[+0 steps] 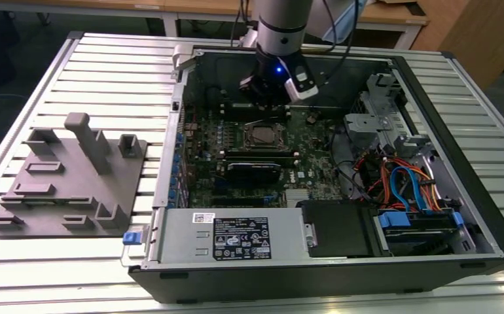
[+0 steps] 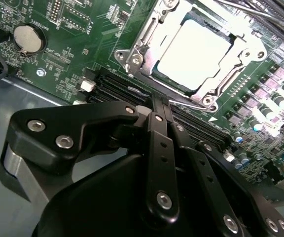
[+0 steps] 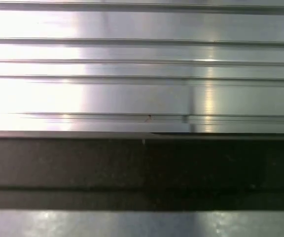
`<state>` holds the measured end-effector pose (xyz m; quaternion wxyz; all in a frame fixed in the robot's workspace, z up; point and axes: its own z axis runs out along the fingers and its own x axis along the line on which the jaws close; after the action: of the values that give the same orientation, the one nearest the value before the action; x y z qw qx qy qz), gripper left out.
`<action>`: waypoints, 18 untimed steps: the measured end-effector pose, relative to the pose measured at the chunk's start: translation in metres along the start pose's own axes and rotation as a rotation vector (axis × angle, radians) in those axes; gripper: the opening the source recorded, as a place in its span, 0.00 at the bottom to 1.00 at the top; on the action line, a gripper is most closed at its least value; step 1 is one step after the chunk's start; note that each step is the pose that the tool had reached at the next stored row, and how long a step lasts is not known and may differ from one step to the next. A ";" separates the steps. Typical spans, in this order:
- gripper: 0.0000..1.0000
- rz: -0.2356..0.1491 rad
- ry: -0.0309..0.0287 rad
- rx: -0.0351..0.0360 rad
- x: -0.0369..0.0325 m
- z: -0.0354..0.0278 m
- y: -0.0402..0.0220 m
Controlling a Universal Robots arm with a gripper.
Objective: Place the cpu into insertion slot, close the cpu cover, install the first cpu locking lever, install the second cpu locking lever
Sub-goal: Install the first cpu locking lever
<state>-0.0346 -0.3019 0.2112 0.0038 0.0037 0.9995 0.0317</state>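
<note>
The cpu [image 2: 194, 52], a flat square chip with a silver-grey top, lies in the insertion slot [image 2: 154, 74] on the green circuit board. The cpu cover [image 2: 142, 47], a silvery metal frame, lies flat around it with the chip showing through its window. In the exterior view the insertion slot [image 1: 261, 135] sits mid-board inside the open computer case. My gripper [image 2: 158, 101] hangs above the board beside the socket, over the memory slots, its black fingers shut with nothing between them. From outside, the gripper [image 1: 274, 98] is just behind the socket.
Long black memory slots [image 2: 127, 86] and a coin battery [image 2: 26, 38] lie near the socket. The case holds a power supply [image 1: 234, 239] and a drive cage with blue cables [image 1: 409, 190]. A grey fixture plate [image 1: 69, 176] rests on the slatted table at the exterior view's left.
</note>
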 end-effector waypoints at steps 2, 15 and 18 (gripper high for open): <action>0.10 0.000 0.0000 -0.0001 -0.0009 0.0001 0.0014; 0.10 -0.004 0.0003 0.0000 -0.0064 0.0008 0.0029; 0.10 -0.020 0.0013 -0.0001 -0.0064 0.0011 0.0027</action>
<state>-0.0282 -0.2992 0.2103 0.0035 -0.0065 0.9995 0.0317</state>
